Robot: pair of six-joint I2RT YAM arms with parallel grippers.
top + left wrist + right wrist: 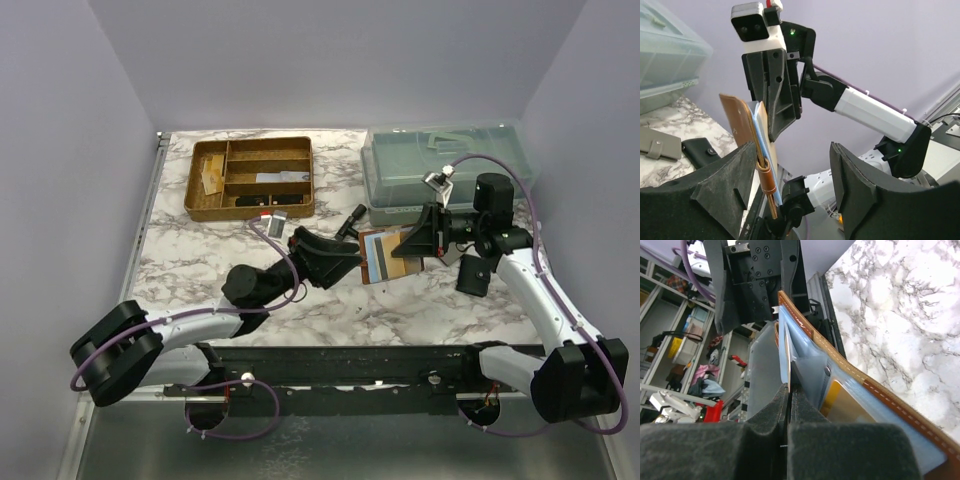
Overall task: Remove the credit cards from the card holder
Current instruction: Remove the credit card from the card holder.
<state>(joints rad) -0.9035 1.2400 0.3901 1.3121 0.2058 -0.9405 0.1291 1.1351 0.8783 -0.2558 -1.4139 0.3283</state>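
Right fingers (765,432) pinch card holder (890,397)

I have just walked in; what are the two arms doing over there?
The card holder is up off the marble table, between the two arms. The right gripper is shut on the holder itself, by its inner part. The left gripper has its jaws wide apart, with the holder's lower edge against one finger. A tan card sits in its pocket.
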